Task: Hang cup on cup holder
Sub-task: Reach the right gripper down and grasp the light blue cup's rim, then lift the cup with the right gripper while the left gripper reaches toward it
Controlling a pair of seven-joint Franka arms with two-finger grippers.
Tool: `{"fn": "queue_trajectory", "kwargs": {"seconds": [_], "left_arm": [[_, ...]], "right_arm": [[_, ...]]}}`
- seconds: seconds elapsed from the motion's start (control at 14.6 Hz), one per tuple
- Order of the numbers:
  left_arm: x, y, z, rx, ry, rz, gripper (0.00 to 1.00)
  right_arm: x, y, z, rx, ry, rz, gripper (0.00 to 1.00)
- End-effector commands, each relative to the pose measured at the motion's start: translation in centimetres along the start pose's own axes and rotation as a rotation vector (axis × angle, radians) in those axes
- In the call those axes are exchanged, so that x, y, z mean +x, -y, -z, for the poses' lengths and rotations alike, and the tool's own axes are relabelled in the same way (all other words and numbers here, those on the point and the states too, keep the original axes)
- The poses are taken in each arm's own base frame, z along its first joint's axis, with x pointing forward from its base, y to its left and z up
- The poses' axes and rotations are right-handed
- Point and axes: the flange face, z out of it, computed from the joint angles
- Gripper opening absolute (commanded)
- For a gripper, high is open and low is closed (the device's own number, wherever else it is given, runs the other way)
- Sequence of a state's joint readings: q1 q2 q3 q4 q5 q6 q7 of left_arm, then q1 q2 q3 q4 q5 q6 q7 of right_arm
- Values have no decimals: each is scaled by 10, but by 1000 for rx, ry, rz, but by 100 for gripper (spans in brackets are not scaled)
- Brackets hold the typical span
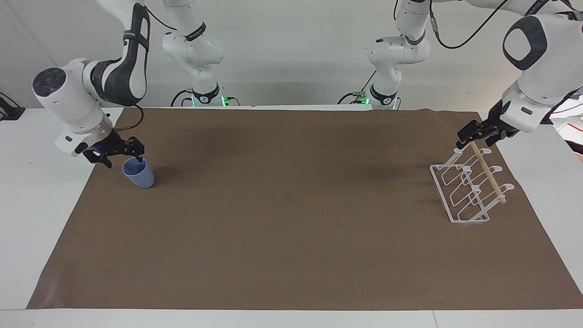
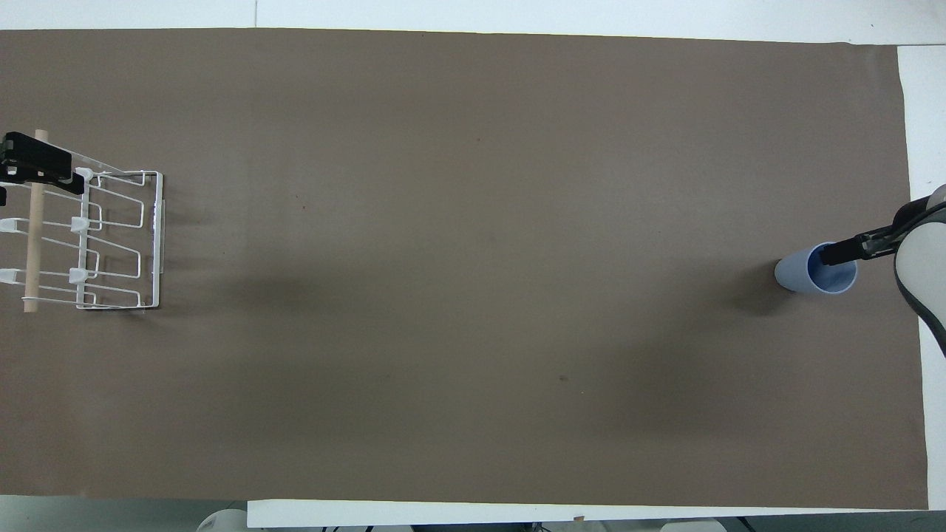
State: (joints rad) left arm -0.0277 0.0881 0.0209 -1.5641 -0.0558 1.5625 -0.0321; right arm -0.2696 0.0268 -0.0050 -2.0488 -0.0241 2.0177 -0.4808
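Observation:
The light blue cup stands upright on the brown mat toward the right arm's end of the table; it also shows in the overhead view. My right gripper is open and low at the cup's rim, with one finger over the cup's opening and the other outside the cup. The white wire cup holder stands toward the left arm's end, and shows in the overhead view too. My left gripper is above the end of the holder's wooden dowel farther from the robots.
A brown mat covers most of the white table. The two arm bases stand at the table's robot edge. The right arm's white forearm reaches over the mat's edge beside the cup.

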Motion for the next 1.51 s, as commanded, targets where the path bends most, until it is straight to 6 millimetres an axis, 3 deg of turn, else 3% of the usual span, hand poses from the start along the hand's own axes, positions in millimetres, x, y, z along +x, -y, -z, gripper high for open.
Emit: {"fn": "queue_trajectory", "kwargs": {"seconds": [0.0,0.14,0.41,0.55,0.68,0.75,0.82,1.3,1.37,1.44], "left_arm": [[-3,-2,1,16,-18,-14,100],[-5,-9,0,19,-4,-26,100],[-15,-8,-7,21,53,-26,100],[-19,-7,-12,21,65,-4,100],[-19,-9,-12,25,60,86,100],[-19,-12,-12,25,53,125,100],[-18,-13,-12,25,45,169,100],[-22,-39,-14,-27,63,481,100],[-22,-43,-14,-63,75,538,100],[-22,-48,-13,-106,92,611,100]], "right_arm": [[-1,-22,-29,11,-17,0,100],[-4,-33,-45,14,-14,14,100],[-12,-28,-62,27,7,32,91],[-14,-27,-67,25,2,59,67],[-13,-26,-69,28,8,67,24],[-12,-25,-70,27,6,69,9],[-11,-25,-69,25,4,77,3],[-5,-24,-59,24,22,110,0],[0,-22,-45,45,36,126,0],[10,-4,-27,86,58,158,0]]}}
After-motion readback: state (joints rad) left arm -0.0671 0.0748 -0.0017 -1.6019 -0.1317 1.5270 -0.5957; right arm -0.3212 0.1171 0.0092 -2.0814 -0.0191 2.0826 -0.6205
